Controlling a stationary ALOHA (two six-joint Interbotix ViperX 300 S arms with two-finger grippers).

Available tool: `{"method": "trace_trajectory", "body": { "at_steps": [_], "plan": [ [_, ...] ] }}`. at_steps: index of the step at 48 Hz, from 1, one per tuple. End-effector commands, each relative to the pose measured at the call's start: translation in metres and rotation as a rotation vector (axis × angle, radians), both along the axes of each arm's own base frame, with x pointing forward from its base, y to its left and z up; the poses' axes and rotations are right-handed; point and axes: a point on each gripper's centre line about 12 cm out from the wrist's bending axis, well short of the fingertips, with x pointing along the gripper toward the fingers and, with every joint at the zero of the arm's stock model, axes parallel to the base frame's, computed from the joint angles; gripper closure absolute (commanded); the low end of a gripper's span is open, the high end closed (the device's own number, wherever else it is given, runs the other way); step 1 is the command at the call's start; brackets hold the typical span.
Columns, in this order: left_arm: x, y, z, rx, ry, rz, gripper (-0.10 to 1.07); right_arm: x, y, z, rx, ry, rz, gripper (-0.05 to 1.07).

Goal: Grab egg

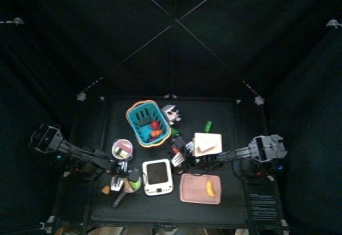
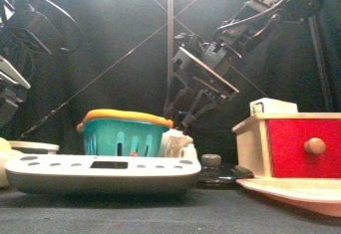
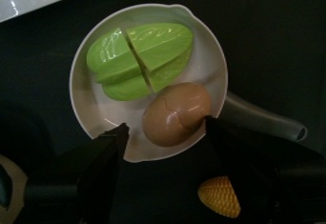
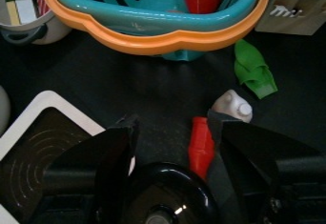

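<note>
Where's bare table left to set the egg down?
Top view: the bare black table left of the teal basket with orange rim, and behind it, is free. The front is crowded: white scale, pink board, white bowl holding the brown egg, left tool astride it.

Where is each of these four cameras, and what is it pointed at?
Top: high overhead, looking straight down at the table; both arms show.
Front: table height, looking across; arms hang behind.
Left wrist: over the egg in a bowl; left gripper open.
Right wrist: over the table beside a basket; right gripper open.
Shared: the basket.
</note>
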Motion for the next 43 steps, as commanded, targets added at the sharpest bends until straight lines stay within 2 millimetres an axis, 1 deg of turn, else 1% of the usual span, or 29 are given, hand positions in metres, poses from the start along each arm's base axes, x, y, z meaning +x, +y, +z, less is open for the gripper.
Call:
{"method": "trace_trajectory", "body": {
  "at_steps": [1,19,32,37,43],
  "plan": [
    [0.004,-0.002,0.000,0.002,-0.007,-0.005,0.00,0.005,-0.003,0.015,0.004,-0.044,-0.001,0.11],
    [0.009,-0.002,-0.014,0.013,-0.003,0.003,0.00,0.006,-0.003,0.014,0.008,-0.044,0.000,0.11],
    [0.009,-0.002,-0.021,0.022,0.023,0.005,0.03,0.005,-0.004,0.014,0.007,-0.044,-0.001,0.11],
    [0.009,-0.002,-0.023,0.025,0.029,0.004,0.08,0.006,-0.003,0.014,0.008,-0.045,-0.001,0.11],
    [0.009,-0.001,-0.024,0.027,0.031,0.004,0.18,0.006,-0.003,0.014,0.008,-0.044,0.000,0.11]
  ]
}}
